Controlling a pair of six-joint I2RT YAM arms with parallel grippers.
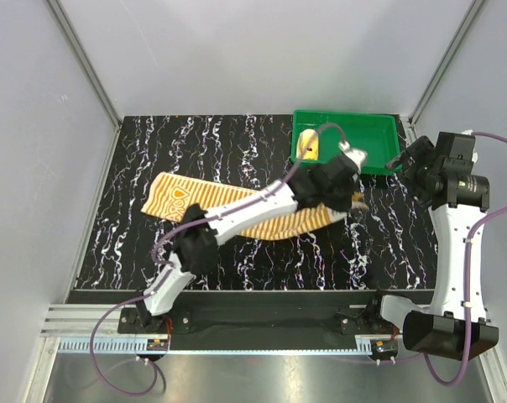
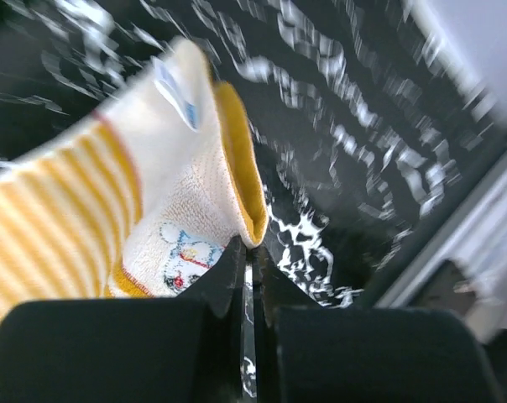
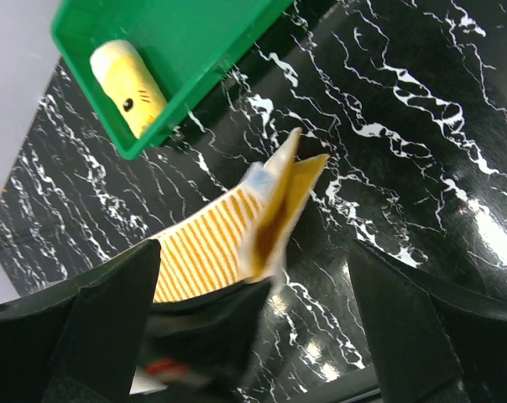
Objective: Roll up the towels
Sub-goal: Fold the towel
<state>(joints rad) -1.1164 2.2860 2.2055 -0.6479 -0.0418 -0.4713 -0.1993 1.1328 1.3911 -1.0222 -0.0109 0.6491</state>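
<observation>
The soft striped towel [image 1: 180,198], a long flat strip, is pinched at its upturned right end by the left gripper [image 2: 249,252], while the right gripper [image 1: 407,159] is held spread wide, empty.

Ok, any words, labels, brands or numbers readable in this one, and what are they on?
Nothing legible in any view.
The tag on the striped towel: blue marks, too blurred to read.
The cartoon print on that towel: picture only, no letters I can make out.
The yellow towel in the green tray: a printed face, no words.
</observation>
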